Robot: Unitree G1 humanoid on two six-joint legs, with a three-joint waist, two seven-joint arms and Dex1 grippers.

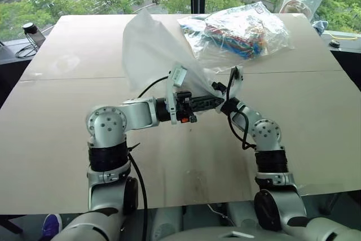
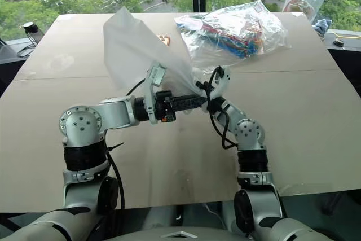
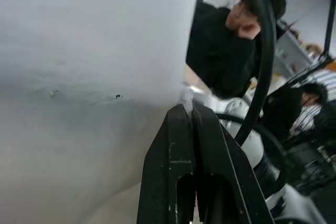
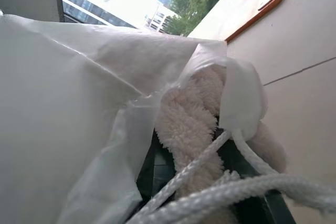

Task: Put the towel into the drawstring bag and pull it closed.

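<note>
Above the middle of the table [image 1: 67, 156], I am holding the drawstring bag [image 1: 152, 49] up between both arms, its thin body billowing upward and away from me. My left gripper [image 1: 211, 103] is pressed fully together, pinching an edge of the bag at its mouth; the left wrist view shows the two black fingers [image 3: 181, 145] closed on a thin fold of white fabric. My right gripper [image 1: 232, 86] is nearly closed around the towel [image 4: 186, 124], which is sitting only partly inside the mouth, fuzzy pile bulging out past the hem, with the white cords [image 4: 210, 192] lying across it. Risk as I am judging it: if I pull the cords now, the mouth will cinch onto the towel rather than over it, or the towel will slip out as the right grip lets go. The thin fabric could also slide from the left pinch. My left forearm is reaching level across my front toward the right; my right is angling up and inward to meet it. The clear plastic bag [image 1: 242, 29] of colourful items is lying behind, well apart.
</note>
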